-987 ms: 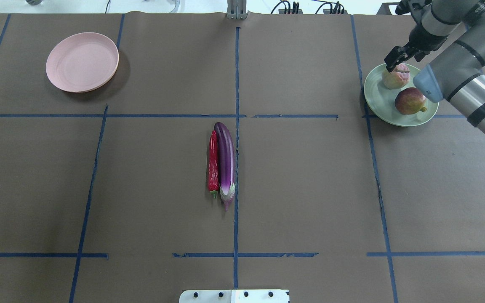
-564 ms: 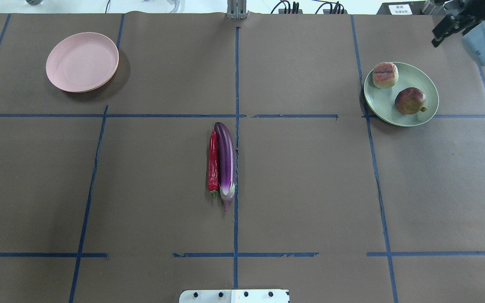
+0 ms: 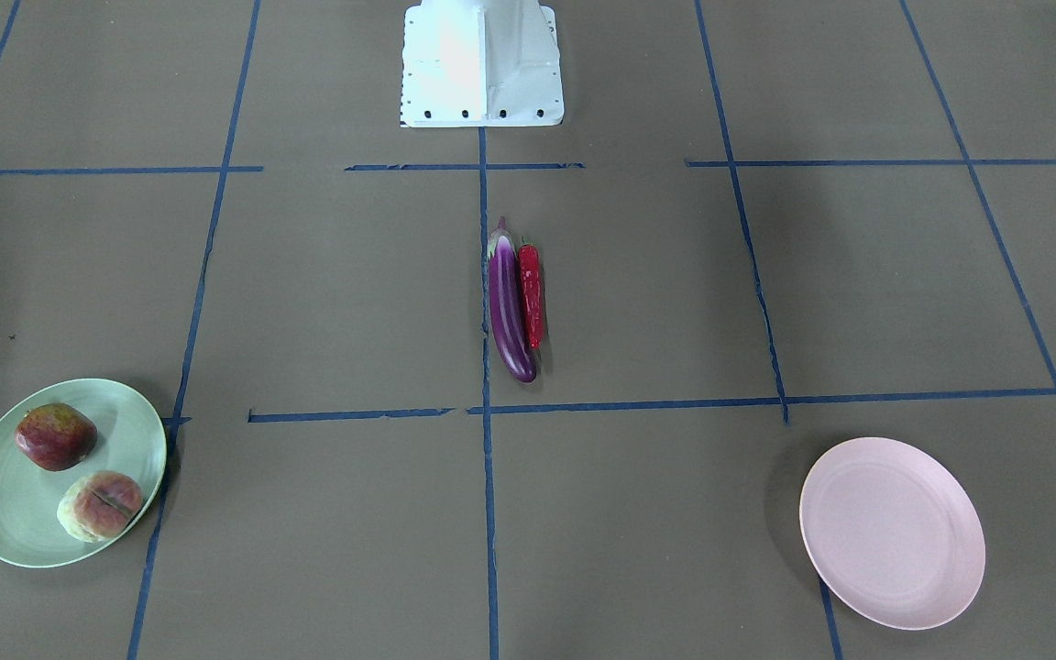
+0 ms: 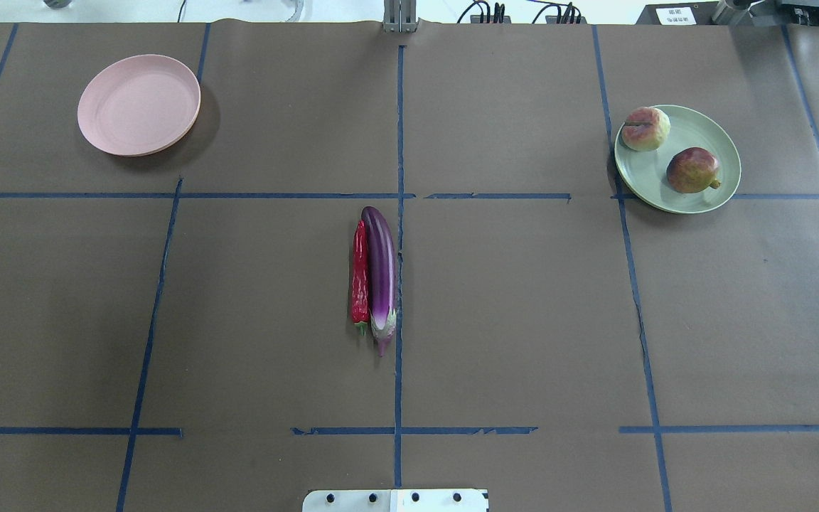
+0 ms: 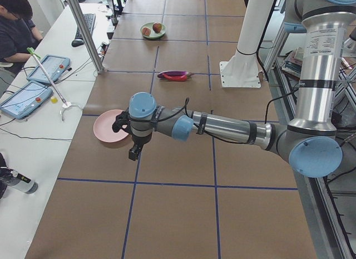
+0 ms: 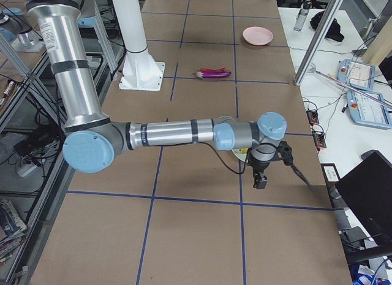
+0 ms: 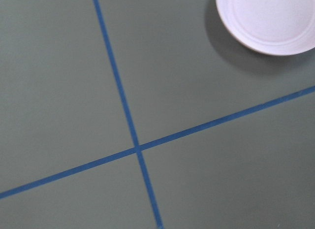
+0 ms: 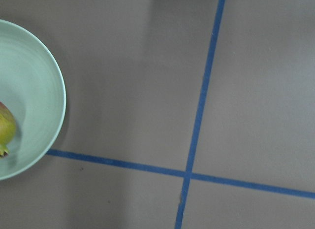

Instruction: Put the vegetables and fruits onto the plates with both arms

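Left claw (image 5: pixel 132 153) near pink plate (image 5: pixel 104 130), right claw (image 6: pixel 261 182) near green plate (image 4: pixel 648 172) carrying peach (image 4: pixel 645 129) and pomegranate (image 4: pixel 693 170). Both claws are empty; can't tell whether either is open or closed.

The tabletop (image 4: pixel 523 320) is covered with what looks like brown matt paper, and the blue tape lines (image 4: pixel 398 128) on it are frayed in places. The pink plate (image 4: pixel 138 105) and the green plate (image 4: pixel 648 178) look matt and smooth. The eggplant (image 4: pixel 381 270) is glossy and smooth; the chili pepper (image 4: pixel 360 281) is shiny but wrinkled. The peach (image 4: pixel 645 129) has dull skin. The left arm (image 5: pixel 228 127) and the right arm (image 6: pixel 171 133) are silvery metal with smooth light blue joint caps (image 5: pixel 142 105).
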Available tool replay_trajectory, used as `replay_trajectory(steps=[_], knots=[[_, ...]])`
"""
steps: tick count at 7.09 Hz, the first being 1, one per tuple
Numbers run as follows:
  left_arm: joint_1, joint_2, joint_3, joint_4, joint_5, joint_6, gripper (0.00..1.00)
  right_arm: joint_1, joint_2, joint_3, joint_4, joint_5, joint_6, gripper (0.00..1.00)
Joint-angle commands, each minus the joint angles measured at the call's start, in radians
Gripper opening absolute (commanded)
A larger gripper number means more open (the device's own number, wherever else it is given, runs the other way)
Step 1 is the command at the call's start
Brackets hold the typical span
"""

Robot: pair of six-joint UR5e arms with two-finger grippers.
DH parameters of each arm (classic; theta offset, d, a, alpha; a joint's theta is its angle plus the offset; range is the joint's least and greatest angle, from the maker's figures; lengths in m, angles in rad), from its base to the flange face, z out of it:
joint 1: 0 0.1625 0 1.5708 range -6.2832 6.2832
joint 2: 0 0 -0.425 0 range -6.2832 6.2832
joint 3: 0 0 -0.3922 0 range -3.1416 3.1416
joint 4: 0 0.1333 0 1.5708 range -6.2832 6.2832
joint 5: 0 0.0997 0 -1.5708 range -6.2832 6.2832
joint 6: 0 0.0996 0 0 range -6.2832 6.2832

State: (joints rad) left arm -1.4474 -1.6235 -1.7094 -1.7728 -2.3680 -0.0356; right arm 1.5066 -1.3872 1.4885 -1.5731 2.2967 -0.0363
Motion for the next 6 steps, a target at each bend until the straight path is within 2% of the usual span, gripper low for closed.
replay_trajectory(steps=[1, 2, 3, 4, 6], knots=[[0.215, -0.138, -0.007, -0.034, 0.012, -0.4, 1.0, 0.007, -0.108, 0.11, 0.007, 0.0, 0.089, 1.0], [0.337, -0.189, -0.006, -0.037, 0.026, -0.452, 1.0, 0.006, -0.111, 0.119, 0.008, 0.0, 0.129, 1.0], [0.436, -0.266, -0.022, -0.027, 0.146, -0.56, 1.0, 0.006, -0.11, 0.121, 0.008, 0.0, 0.131, 1.0], [0.578, -0.31, -0.021, -0.025, 0.208, -0.707, 1.0, 0.004, -0.111, 0.125, 0.008, 0.0, 0.131, 1.0], [0.743, -0.489, -0.018, 0.135, 0.335, -0.948, 1.0, 0.004, -0.111, 0.125, 0.008, 0.001, 0.131, 1.0]])
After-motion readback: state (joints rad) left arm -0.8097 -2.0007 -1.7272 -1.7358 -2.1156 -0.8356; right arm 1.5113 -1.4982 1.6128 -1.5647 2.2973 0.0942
